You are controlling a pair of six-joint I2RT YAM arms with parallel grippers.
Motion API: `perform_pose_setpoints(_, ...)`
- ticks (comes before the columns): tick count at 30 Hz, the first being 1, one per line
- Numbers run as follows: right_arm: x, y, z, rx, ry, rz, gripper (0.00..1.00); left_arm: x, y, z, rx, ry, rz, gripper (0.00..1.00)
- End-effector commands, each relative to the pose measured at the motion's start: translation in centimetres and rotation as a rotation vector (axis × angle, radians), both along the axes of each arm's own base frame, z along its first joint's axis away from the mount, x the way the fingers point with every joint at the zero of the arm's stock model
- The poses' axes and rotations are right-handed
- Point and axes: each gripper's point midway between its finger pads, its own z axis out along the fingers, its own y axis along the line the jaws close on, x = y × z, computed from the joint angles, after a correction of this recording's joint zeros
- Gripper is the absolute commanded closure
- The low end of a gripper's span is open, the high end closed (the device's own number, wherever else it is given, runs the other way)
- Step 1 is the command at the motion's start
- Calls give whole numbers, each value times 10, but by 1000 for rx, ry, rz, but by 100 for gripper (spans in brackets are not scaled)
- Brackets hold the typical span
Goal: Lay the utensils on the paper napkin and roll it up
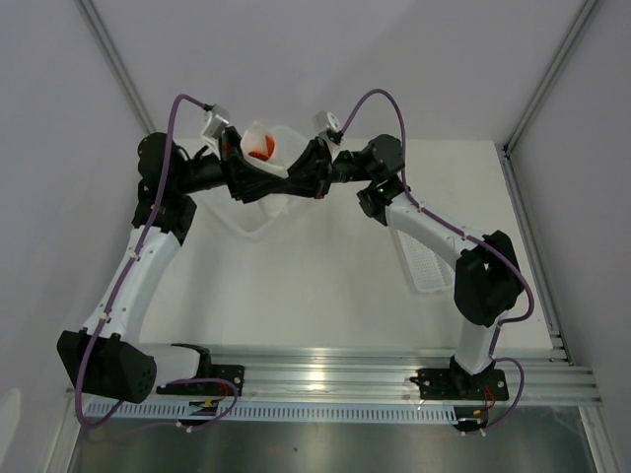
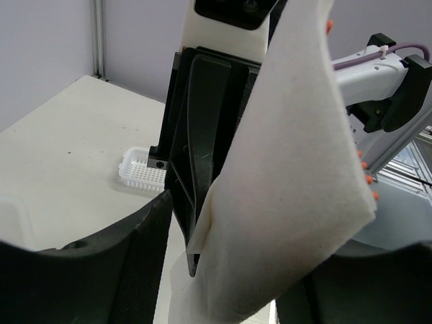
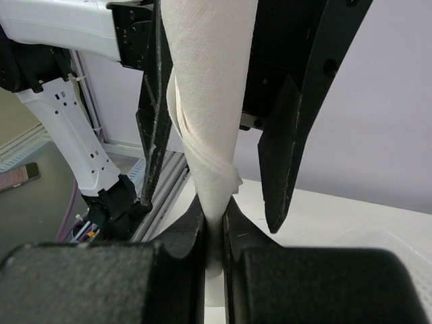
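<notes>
rolling step in hand: the paper napkin (image 1: 278, 141), orange utensils (image 1: 260, 149) peeking from it, hung above the tabletop (image 1: 296, 286), the right claw (image 3: 212, 223) pinching its twisted end, the left claw (image 1: 240, 166) closing on its wider body. next likely called for a gentle twist, spilling nothing.

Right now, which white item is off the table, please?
The paper napkin, aloft between left claw and right claw; the narrow tray and the basket lie on the table.
</notes>
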Motion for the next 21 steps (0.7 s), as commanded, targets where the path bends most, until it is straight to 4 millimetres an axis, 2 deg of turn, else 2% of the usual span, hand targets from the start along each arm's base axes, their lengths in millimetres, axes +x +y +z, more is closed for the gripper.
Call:
perform_pose_setpoints(1, -21, -10, 47, 88, -127, 16, 100, -1, -2, 8, -6, -38, -4, 42)
perform_pose_setpoints(2, -21, -10, 46, 88, -125, 16, 100, -2, -3, 10, -6, -44, -5, 46)
perform_pose_setpoints(5, -21, -8, 44, 81, -119, 22, 100, -2, -4, 10, -11, -34, -10, 72)
perform_pose_setpoints(6, -20, -8, 42, 77, -114, 22, 100, -2, -4, 9, -12, -31, -9, 84)
perform_pose_setpoints(8, -20, -7, 39, 67, -106, 24, 100, -3, -4, 10, -14, -28, -11, 90)
perform_pose_setpoints(9, -19, -7, 37, 63, -103, 25, 100, -4, -3, 10, -15, -25, -9, 99)
perform_pose_setpoints(14, -16, -5, 29, 38, -85, 19, 100, -2, -2, 9, -17, -4, 15, 99)
perform_pose_setpoints(18, -15, -5, 33, 44, -80, 7, 100, 4, -1, 8, -14, 16, 50, 99)
perform_pose_setpoints(21, -6, -1, 29, 28, -38, -25, 77, 8, 1, 5, -1, 21, 79, 99)
